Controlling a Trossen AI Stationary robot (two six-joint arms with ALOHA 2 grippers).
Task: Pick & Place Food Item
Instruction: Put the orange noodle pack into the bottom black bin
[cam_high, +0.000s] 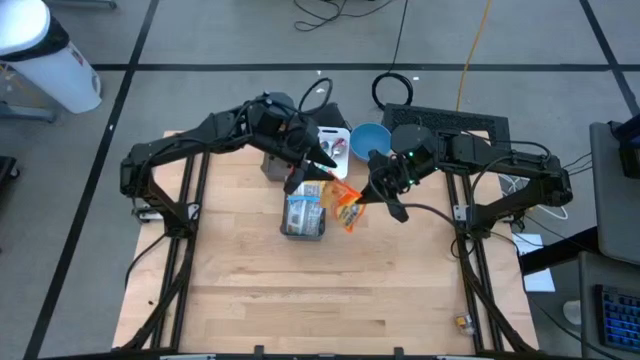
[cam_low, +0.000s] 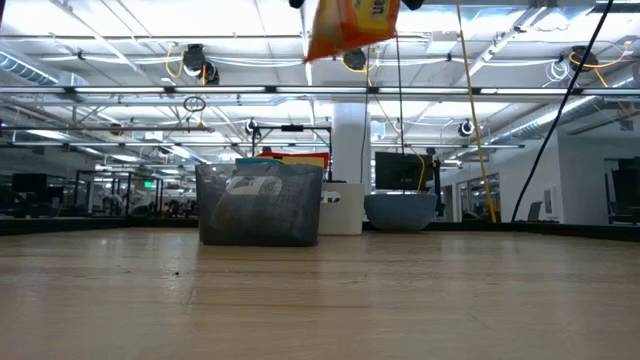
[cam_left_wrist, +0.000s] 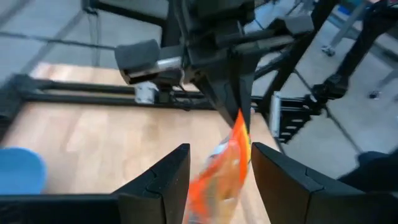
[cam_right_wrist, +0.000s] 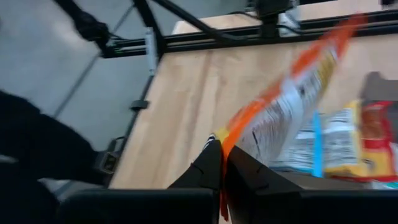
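**Snack bag hangs between the two hands, above the mesh basket's side**

The right hand (cam_high: 378, 196) is clamped on one corner of the orange snack bag (cam_high: 347, 208). The bag's long axis runs toward the left hand (cam_high: 312, 172), whose fingers (cam_left_wrist: 163, 180) stand apart around it. The mesh basket (cam_high: 303, 214) sits just beside, on the wooden worktop (cam_high: 320, 290).

The snack bag (cam_high: 347, 207) near the frame's centre is orange with a white panel and yellow lettering. Left of it the mesh basket (cam_high: 303, 228) is dark grey, holding packets in blue, yellow and red. At upper centre sit a light blue bowl (cam_high: 369, 138) and a white tray (cam_high: 334, 143). The surface (cam_high: 320, 290) is pale wood with faint plank lines. Both arms are black.
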